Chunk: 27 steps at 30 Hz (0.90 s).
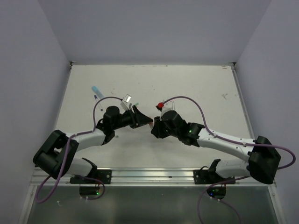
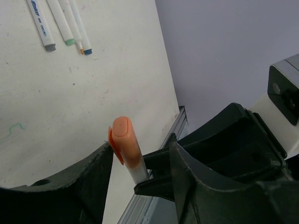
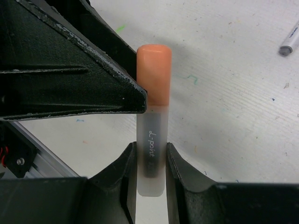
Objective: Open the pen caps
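An orange pen cap (image 3: 154, 74) sits on a frosted pale marker barrel (image 3: 152, 140). My right gripper (image 3: 150, 156) is shut on that barrel and holds it off the table. My left gripper (image 2: 140, 147) straddles the orange cap (image 2: 123, 140) with its jaws open. One finger (image 2: 74, 186) touches the cap's clip, and a gap shows on the other side. Both grippers meet at the table's middle, left (image 1: 139, 116) and right (image 1: 156, 126). A light blue object (image 1: 96, 89) lies at the left of the table.
Several pens (image 2: 60, 23) lie side by side on the white table, and one more pen end (image 3: 289, 43) shows to the right. A small white box (image 1: 127, 100) and a red-tipped item (image 1: 160, 105) are mounted on my wrists just behind the grippers. A metal rail (image 1: 154, 175) runs along the near edge.
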Each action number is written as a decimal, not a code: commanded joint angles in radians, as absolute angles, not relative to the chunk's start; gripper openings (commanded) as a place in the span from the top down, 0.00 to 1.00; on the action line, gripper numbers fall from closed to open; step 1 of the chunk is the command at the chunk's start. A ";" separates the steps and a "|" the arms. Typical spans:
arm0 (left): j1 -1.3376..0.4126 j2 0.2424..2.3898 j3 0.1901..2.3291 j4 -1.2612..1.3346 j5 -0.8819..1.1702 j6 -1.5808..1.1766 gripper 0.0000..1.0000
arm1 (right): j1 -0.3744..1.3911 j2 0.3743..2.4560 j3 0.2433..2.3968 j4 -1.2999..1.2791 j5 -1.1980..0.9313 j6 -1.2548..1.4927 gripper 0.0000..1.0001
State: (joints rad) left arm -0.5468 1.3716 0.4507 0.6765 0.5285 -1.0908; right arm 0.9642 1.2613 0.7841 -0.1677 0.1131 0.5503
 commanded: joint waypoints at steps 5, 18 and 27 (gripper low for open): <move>-0.557 1.419 0.456 0.807 0.580 -1.144 0.50 | 0.974 1.296 0.833 -0.104 0.121 0.546 1.00; -0.557 1.465 0.476 0.833 0.591 -1.147 0.50 | 0.983 1.278 0.816 -0.091 0.109 0.537 1.00; -0.557 1.459 0.471 0.859 0.601 -1.158 0.84 | 0.989 1.292 0.802 -0.071 0.094 0.540 1.00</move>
